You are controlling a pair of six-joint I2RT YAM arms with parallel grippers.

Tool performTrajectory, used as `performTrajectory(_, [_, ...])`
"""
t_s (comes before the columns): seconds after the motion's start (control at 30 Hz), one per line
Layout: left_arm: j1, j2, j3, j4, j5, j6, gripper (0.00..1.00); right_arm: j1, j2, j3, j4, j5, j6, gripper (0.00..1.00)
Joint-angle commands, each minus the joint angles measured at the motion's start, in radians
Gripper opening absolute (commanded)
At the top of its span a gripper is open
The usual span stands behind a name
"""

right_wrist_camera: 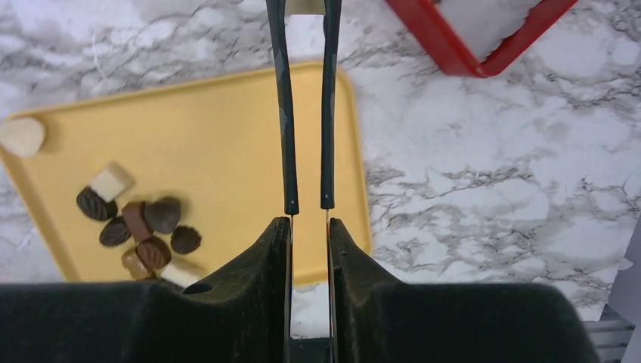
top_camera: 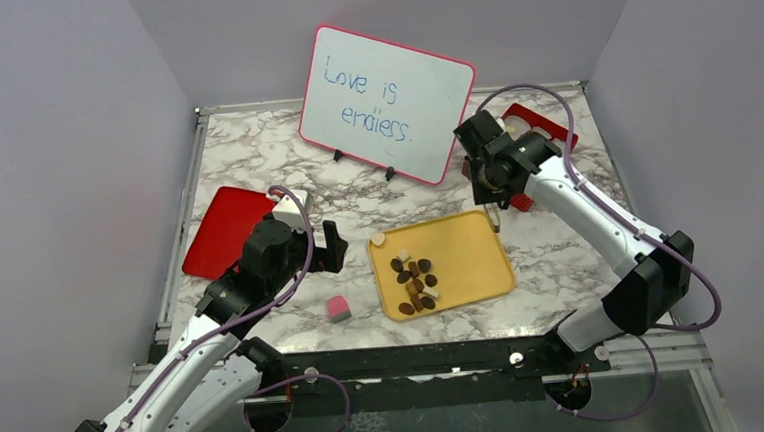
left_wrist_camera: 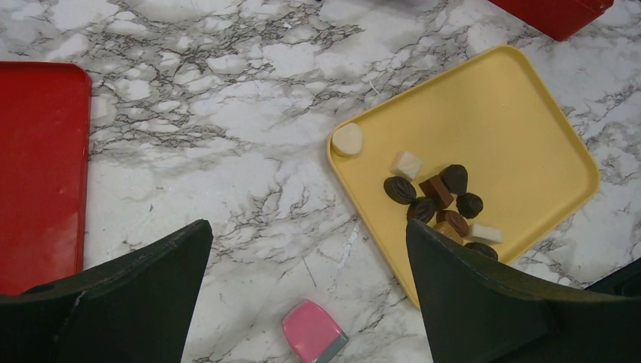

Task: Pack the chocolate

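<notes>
Chocolate pieces [top_camera: 415, 282], dark brown and cream, lie in a cluster on the yellow tray [top_camera: 470, 246]. Plain grey walls [top_camera: 53, 146] surround the white marble table [top_camera: 254, 154]. At its back stands a pink-framed whiteboard [top_camera: 386, 101] with blue handwriting: "Love is endless." The left gripper [left_wrist_camera: 306, 227] hangs wide open, while the right gripper [right_wrist_camera: 310, 223] is closed narrowly on thin dark tweezers [right_wrist_camera: 283, 113].

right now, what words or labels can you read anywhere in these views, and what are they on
"Love is endless." - handwritten in blue marker across two lines on the pink-framed whiteboard, which stands propped at the back of the table.
Nothing else can be read: no print, brand or number shows on the yellow tray, the chocolate, the pink cube or the tweezers.
</notes>
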Motion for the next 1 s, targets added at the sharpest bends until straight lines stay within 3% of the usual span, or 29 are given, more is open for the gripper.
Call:
performTrajectory(0.0, [-0.003, 0.009, 0.001, 0.018, 0.008, -0.001, 0.99, -0.087, 0.017, 0.045, 0.094, 0.027, -0.073, 0.24])
performTrajectory(0.47, [-0.003, 0.043, 0.004, 0.02, 0.026, 0.002, 0.99, -0.405, 0.142, 0.037, 0.246, -0.069, -0.134, 0.24])
performTrajectory(0.97, [-0.003, 0.041, 0.004, 0.02, 0.012, 0.001, 0.99, -0.496, 0.308, 0.052, 0.303, -0.148, -0.16, 0.24])
